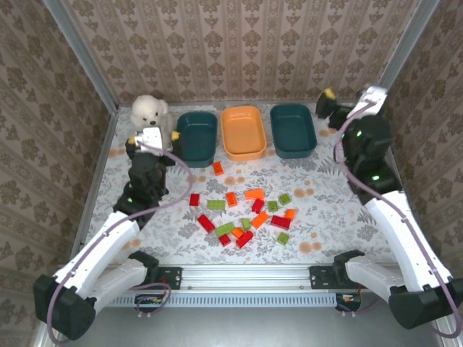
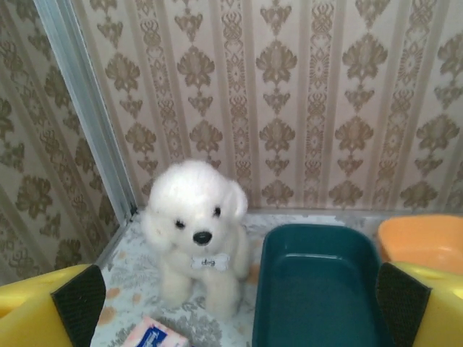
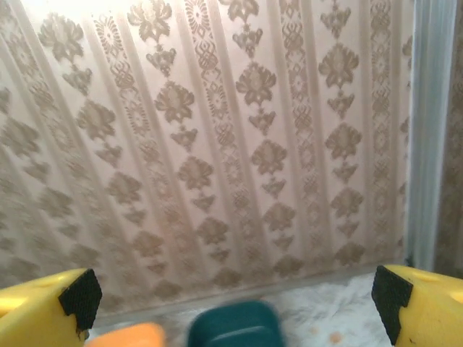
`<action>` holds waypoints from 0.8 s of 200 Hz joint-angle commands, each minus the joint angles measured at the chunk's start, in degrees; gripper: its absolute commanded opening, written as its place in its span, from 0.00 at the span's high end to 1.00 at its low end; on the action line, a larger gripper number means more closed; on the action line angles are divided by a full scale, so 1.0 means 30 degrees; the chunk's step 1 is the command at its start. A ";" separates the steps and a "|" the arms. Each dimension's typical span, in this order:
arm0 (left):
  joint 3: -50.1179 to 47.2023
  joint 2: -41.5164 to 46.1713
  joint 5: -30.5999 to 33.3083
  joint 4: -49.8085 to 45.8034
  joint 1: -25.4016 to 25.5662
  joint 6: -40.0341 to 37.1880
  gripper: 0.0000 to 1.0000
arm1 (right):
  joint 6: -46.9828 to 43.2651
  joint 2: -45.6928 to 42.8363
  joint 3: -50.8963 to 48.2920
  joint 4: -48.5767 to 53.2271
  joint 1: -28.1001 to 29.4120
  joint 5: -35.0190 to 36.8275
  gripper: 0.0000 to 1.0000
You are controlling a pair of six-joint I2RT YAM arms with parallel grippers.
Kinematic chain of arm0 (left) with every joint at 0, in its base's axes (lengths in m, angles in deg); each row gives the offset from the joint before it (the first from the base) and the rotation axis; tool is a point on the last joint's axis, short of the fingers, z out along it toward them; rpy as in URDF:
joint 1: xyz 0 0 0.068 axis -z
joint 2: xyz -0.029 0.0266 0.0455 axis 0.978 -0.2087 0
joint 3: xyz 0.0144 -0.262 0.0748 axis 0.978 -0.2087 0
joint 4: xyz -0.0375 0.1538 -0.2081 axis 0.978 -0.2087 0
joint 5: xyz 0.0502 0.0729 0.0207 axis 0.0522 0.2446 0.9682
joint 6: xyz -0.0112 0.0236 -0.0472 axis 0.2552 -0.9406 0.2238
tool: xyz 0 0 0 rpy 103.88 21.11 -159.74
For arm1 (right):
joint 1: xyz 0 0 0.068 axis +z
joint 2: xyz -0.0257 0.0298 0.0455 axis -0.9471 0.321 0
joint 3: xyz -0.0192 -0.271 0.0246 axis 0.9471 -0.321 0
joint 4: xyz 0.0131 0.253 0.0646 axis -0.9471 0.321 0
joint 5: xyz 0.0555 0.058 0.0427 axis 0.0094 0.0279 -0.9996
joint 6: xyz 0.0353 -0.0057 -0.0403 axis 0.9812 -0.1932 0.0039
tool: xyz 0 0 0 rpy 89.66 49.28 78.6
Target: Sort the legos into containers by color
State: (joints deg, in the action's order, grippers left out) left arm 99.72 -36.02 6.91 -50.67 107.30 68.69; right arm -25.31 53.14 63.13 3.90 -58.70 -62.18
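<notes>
Several red, orange and light green legos [image 1: 246,213] lie scattered on the patterned table in front of the arms. One orange lego [image 1: 217,168] lies apart, nearer the containers. At the back stand a teal bin [image 1: 197,134], an orange bin [image 1: 243,131] and a second teal bin [image 1: 293,129], all with nothing inside. My left gripper [image 1: 153,137] hovers open by the left teal bin [image 2: 318,235], nothing between its fingers [image 2: 79,303]. My right gripper [image 1: 334,108] is raised and open at the back right, beside the right teal bin [image 3: 235,325].
A white plush dog [image 2: 195,224] sits in the back left corner next to the left teal bin. A small blue-white object [image 2: 155,334] lies in front of it. Wallpapered walls close the table on three sides, and a metal rail [image 1: 246,275] runs along the near edge.
</notes>
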 commanded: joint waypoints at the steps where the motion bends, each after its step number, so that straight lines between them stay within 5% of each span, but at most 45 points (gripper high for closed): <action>1: 0.5369 -0.0988 0.1755 -1.4560 -0.0539 1.1551 0.00 | 0.5306 0.0723 0.2305 1.0848 -0.0670 -0.4154 0.00; 10: 0.5481 -0.1329 -0.1095 -1.4628 -0.1750 1.1720 0.00 | 0.5324 0.1000 0.2676 1.2101 -0.0465 -0.5353 0.00; 22: 0.5161 -0.1514 -0.5809 -1.3658 -0.2698 1.1291 0.00 | 0.5820 0.1531 0.3695 1.5249 0.1176 -0.3204 0.00; 45: 0.4972 -0.1817 -0.8466 -1.3646 -0.1179 1.0634 0.00 | 0.7093 0.2640 0.4334 2.0021 0.4432 -0.1338 0.03; 62: 0.4662 -0.1940 -1.0510 -1.3916 0.0729 0.9695 0.00 | 0.8512 0.3665 0.3196 2.2148 0.5760 -0.2645 0.13; 117: 0.2320 -0.1988 -1.6333 -1.3211 0.4075 0.9501 0.00 | 0.9878 0.4413 -0.4347 1.8689 0.6530 -0.6719 0.27; 160: 0.1567 -0.1875 -1.6338 -1.2172 0.4224 1.0358 0.00 | 0.9993 0.5697 -0.6614 1.4696 0.6504 -0.7096 0.30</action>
State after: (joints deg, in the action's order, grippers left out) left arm 104.42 -42.79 -39.36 -90.19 119.56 97.95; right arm 3.22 68.62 45.47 55.73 -39.27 -81.35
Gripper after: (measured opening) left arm 0.999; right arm 0.707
